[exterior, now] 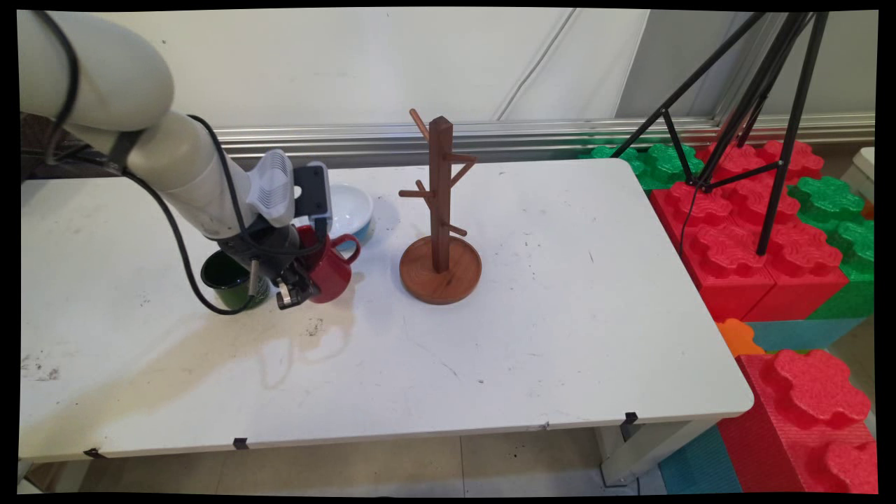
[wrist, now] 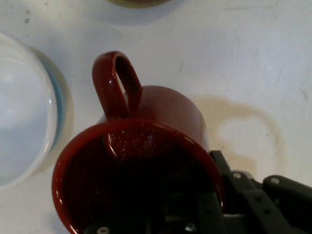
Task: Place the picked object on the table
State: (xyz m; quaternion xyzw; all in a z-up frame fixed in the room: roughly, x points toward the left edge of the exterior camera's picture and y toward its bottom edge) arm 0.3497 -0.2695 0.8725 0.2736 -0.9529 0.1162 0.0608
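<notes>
My gripper (exterior: 297,283) is shut on the rim of a red mug (exterior: 332,269), on the table's left half. In the hand view the red mug (wrist: 161,112) fills the lower centre. One finger is inside it and the other outside on the right, at my gripper (wrist: 204,195). The mug is tilted, its handle pointing towards a wooden mug tree (exterior: 439,210). A shadow offset on the table suggests it hangs just above the surface. A dark green mug (exterior: 225,280) stands close on the gripper's left. A white bowl with a blue outside (exterior: 350,206) lies just behind.
The white table (exterior: 560,315) stretches right of the mug tree. The tree's round base (wrist: 139,2) shows at the hand view's top edge, the bowl (wrist: 24,122) at its left. Red and green foam blocks (exterior: 735,238) and a black tripod (exterior: 770,105) stand beyond the right edge.
</notes>
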